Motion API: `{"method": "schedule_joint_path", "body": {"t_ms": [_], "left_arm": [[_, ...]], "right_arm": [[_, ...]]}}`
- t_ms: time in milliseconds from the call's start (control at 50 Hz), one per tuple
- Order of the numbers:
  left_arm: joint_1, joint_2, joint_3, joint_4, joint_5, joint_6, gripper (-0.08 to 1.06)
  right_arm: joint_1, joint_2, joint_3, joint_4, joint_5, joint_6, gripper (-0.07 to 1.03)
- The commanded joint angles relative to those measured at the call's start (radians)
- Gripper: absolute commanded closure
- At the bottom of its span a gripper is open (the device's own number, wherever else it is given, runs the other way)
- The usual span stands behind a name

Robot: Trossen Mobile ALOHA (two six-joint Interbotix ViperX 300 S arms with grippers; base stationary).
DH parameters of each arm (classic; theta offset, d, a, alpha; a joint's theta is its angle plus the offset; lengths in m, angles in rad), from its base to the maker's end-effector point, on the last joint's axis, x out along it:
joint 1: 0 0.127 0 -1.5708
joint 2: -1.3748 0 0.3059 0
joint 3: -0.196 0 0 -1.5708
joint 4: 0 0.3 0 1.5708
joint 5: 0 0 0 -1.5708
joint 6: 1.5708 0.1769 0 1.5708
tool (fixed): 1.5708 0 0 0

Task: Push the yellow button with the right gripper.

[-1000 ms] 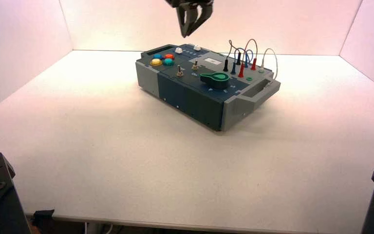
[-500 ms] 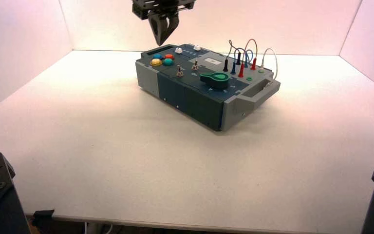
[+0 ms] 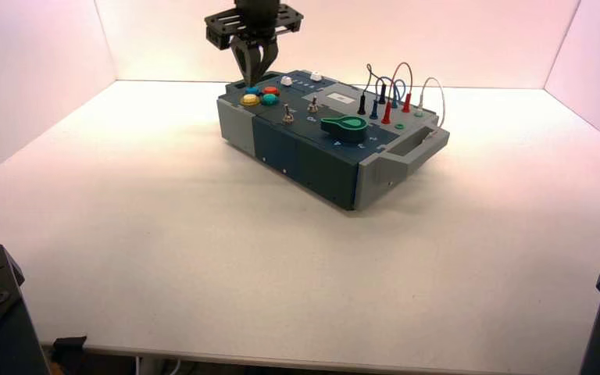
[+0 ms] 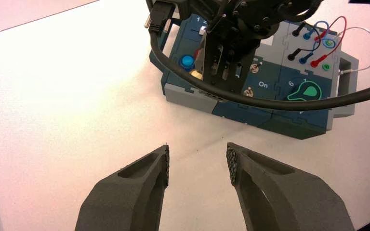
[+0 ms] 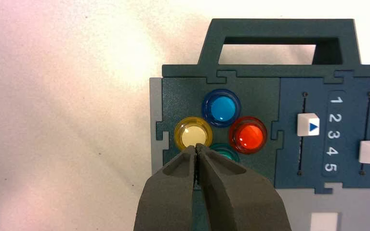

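On the box (image 5: pixel 221 82) I read the numerals 1 to 5 (image 5: pixel 336 133) in a column between the two slider tracks; each white slider cap (image 5: pixel 308 124) bears a small blue triangle. From my left wrist camera, "On" (image 4: pixel 263 84) stands beside a toggle switch (image 4: pixel 248 91)

Setting: a robot test cell in a lab. A plain white table (image 3: pixel 164 234) is enclosed by bare white walls (image 3: pixel 31 55) on three sides. The only equipment on it is a grey-blue control box (image 3: pixel 320 148) fitted with buttons, switches, sliders, a knob and patch wires (image 3: pixel 394 78).
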Motion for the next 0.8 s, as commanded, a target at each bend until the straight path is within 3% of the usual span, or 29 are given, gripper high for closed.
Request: {"method": "schedule_joint_path", "body": {"t_ms": [20, 800], "left_arm": [[0.006, -0.012, -0.014, -0.003, -0.006, -0.003, 0.35], [0.006, -0.003, -0.012, -0.003, -0.005, -0.003, 0.35]], "right_arm": [[0.008, -0.018, -0.034, 0.002, -0.002, -0.005, 0.98], [0.002, 0.031, -0.052, 0.003, 0.0, -0.003, 0.98]]}}
